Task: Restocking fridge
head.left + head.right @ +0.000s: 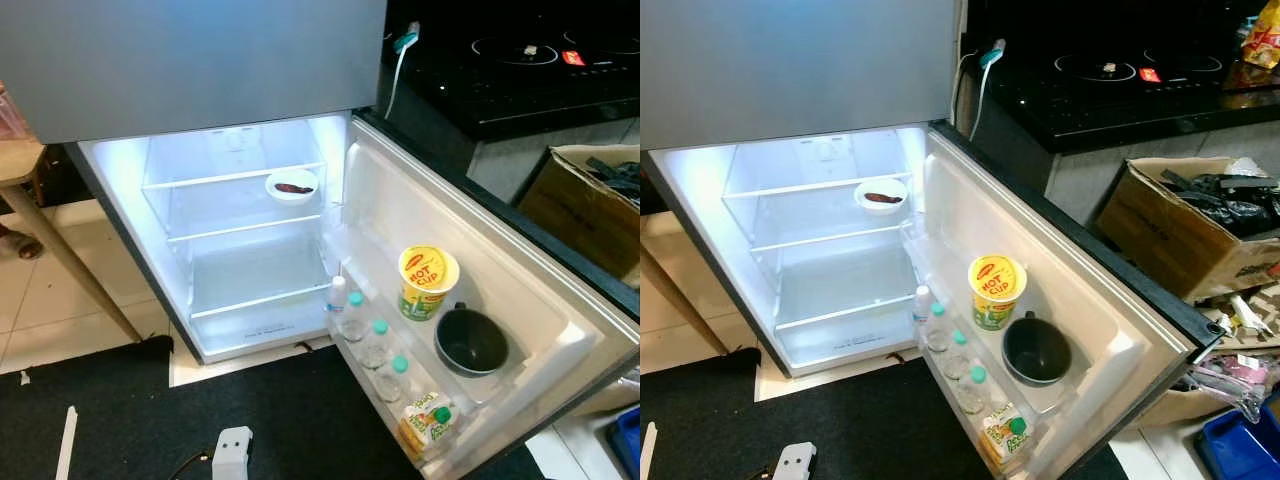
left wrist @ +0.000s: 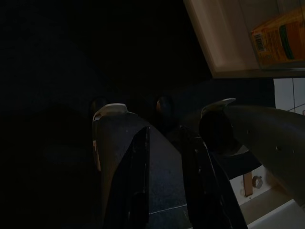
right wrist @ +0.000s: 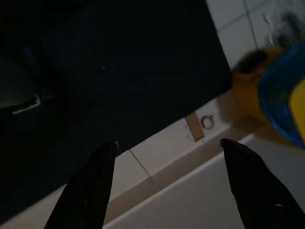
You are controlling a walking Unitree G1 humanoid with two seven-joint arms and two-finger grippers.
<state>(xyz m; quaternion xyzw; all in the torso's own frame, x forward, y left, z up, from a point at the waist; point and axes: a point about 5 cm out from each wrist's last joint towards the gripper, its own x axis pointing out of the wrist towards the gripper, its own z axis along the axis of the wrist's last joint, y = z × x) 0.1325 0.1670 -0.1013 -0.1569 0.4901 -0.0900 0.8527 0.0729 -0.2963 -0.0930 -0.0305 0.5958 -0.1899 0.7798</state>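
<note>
Hanging idle: right gripper [image 3: 167, 157] jaws spread, empty; left gripper [image 2: 164, 162] jaws apart, nothing held. Noodle cup [image 1: 428, 282] is seen on fridge door [image 1: 520, 290] shelf, 3 o'clock. Judged light, crushable; best gripped mid-wall.

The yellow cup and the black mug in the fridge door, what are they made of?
The yellow cup looks like printed paper or thin plastic, with a matte label. The black mug looks like ceramic or hard plastic; its dark inside shines a little. I can't tell for sure.
</note>
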